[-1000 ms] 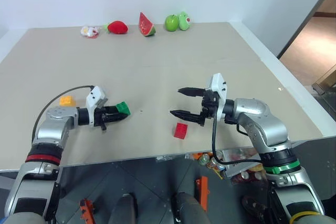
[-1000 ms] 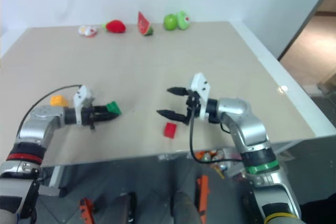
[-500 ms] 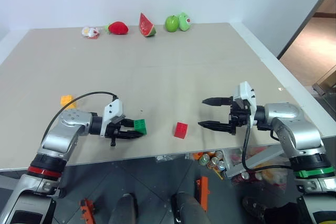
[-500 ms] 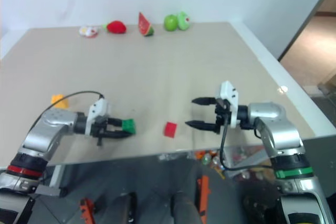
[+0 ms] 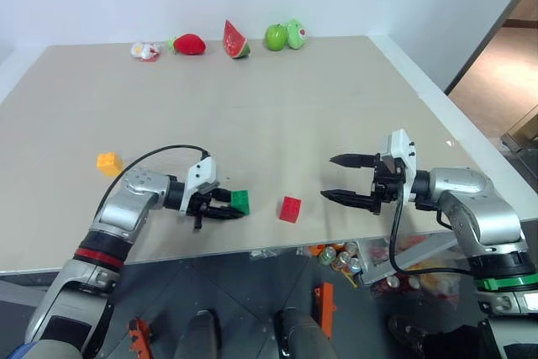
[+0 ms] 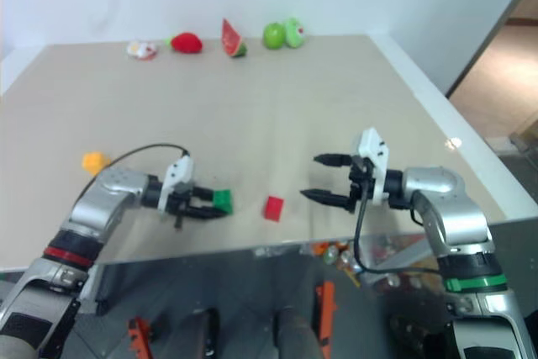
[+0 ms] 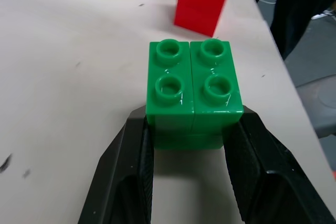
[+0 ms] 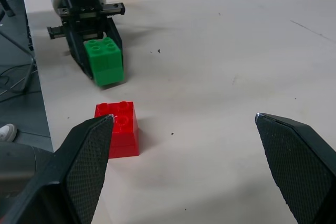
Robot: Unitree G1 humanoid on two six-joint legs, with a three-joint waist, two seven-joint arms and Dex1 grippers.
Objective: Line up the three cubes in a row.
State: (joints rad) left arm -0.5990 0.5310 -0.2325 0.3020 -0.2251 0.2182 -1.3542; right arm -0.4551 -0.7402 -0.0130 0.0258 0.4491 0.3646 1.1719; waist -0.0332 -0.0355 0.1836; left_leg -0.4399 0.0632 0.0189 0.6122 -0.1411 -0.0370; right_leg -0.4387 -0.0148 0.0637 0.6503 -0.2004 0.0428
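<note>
My left gripper (image 5: 229,206) is shut on the green cube (image 5: 240,202), which sits low over the beige table (image 5: 269,115) near its front edge. The left wrist view shows the green cube (image 7: 193,85) studs up between both black fingers (image 7: 131,166), with the red cube (image 7: 202,1) just beyond it. The red cube (image 5: 290,208) rests on the table a short way right of the green one. The yellow-orange cube (image 5: 108,162) lies apart at the left. Right of the red cube, my right gripper (image 5: 329,177) stands open and holds nothing.
Toy fruits line the table's far edge: a strawberry (image 5: 187,43), a watermelon slice (image 5: 235,39) and a green apple (image 5: 275,36). The table's front edge (image 5: 252,251) runs just below the cubes. Cans and clutter (image 5: 336,256) lie on the floor beneath.
The left gripper has carried the green cube to the right, closer to the red cube. The right gripper drew away to the right of the red cube, then held still, open.
</note>
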